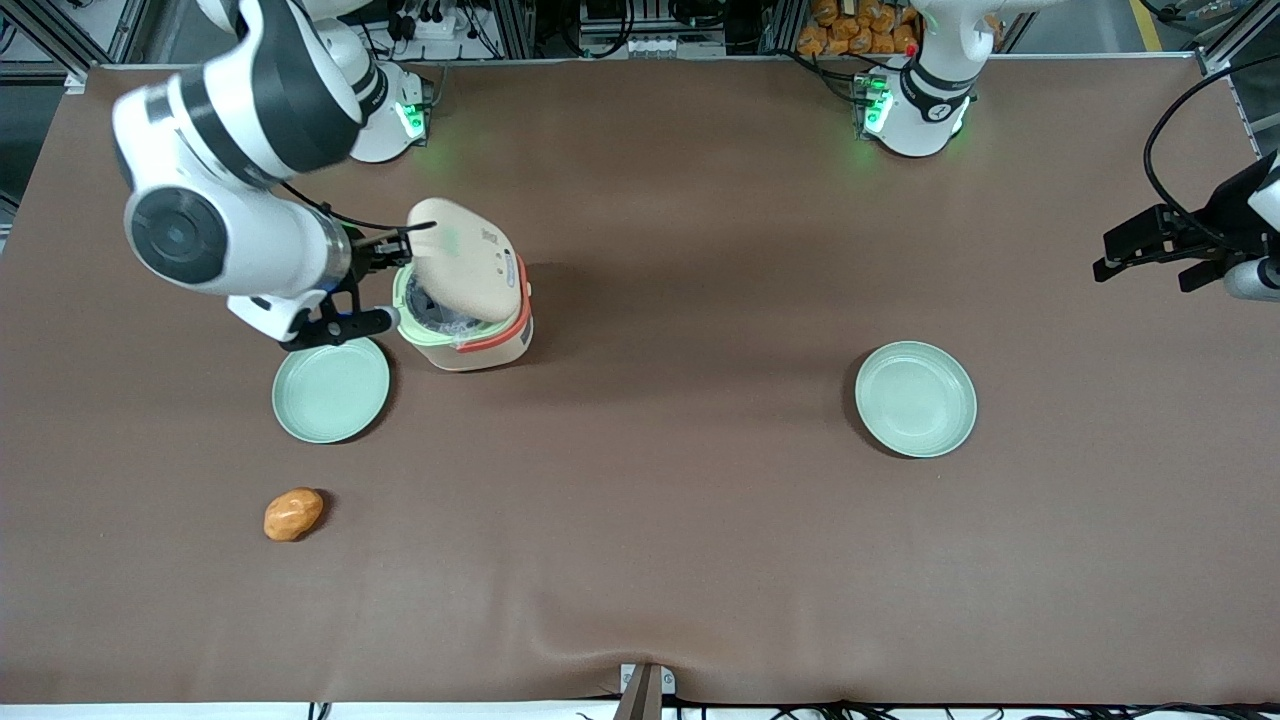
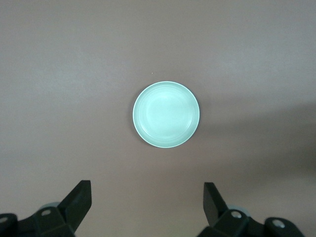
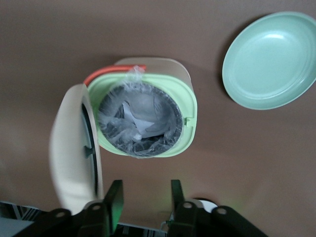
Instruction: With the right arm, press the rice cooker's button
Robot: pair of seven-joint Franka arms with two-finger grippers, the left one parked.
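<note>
Cream plastic, rounded-cube rice cooker (image 1: 470,330) with an orange-red handle band stood on the brown table covering (image 1: 660,560), toward the working arm's end. Its cream lid (image 1: 465,260) was swung up and tilted, exposing the pale green rim (image 3: 190,111) and the grey inner pot (image 3: 140,116). Crinkled clear plastic film (image 3: 123,131) lined the pot and lapped over the rim.

White jointed right arm (image 1: 230,160) with black bands reached over the table beside the cooker. Its black two-finger gripper (image 1: 375,285) hung just beside the cooker's open top, on the side away from the parked arm. In the right wrist view the gripper (image 3: 144,200) had its jaws partly open with a narrow gap between the fingers (image 3: 114,197), and nothing was held in them. Contact between the gripper and the cooker could not be determined.

Pale green round plate (image 1: 331,389) lay just beside the cooker, nearer the front camera, partly under the gripper. Second pale green plate (image 1: 915,399) lay well apart, toward the parked arm's end. Small orange-brown rounded lump (image 1: 293,514) lay nearer the front camera than the first plate.
</note>
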